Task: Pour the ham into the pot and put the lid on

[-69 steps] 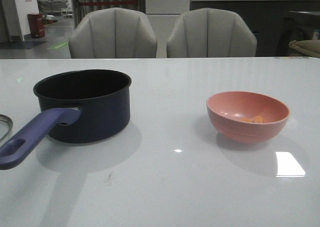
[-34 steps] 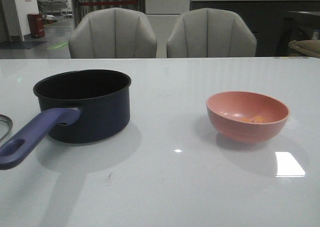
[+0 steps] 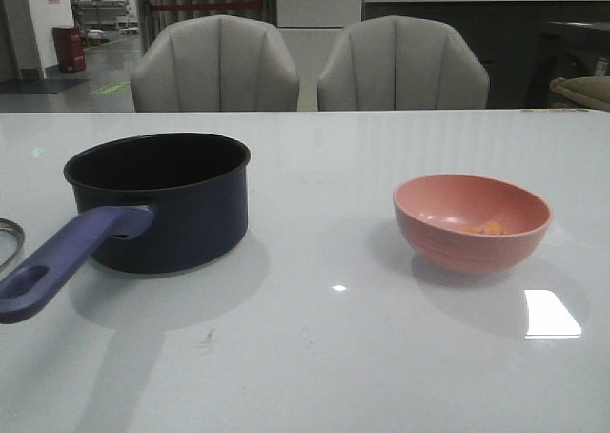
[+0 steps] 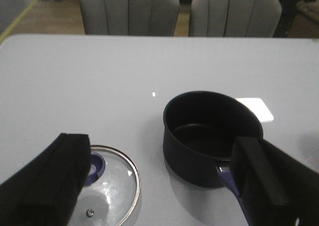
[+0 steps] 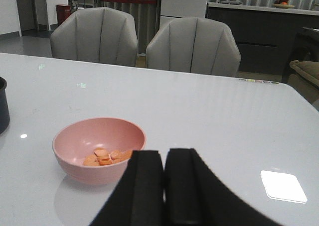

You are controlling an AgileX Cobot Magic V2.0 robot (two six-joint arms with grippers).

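Note:
The dark navy pot point(image 3: 160, 199) stands on the left of the table, its purple-blue handle point(image 3: 67, 261) pointing to the front left; in the left wrist view the pot point(image 4: 212, 134) is empty. A sliver of the glass lid point(image 3: 8, 237) shows at the left edge, and the lid point(image 4: 107, 188) lies flat beside the pot. Orange ham bits point(image 5: 105, 156) lie in the pink bowl point(image 5: 98, 147); the ham point(image 3: 484, 228) and the bowl point(image 3: 472, 221) sit on the table's right. My left gripper point(image 4: 162, 178) hangs open above lid and pot, holding nothing. My right gripper point(image 5: 164, 173) is shut and empty, near the bowl.
Two grey chairs point(image 3: 214, 66) stand behind the table's far edge. A bright light reflection point(image 3: 551, 314) lies on the white tabletop point(image 3: 324, 357) in front of the bowl. Neither arm shows in the front view.

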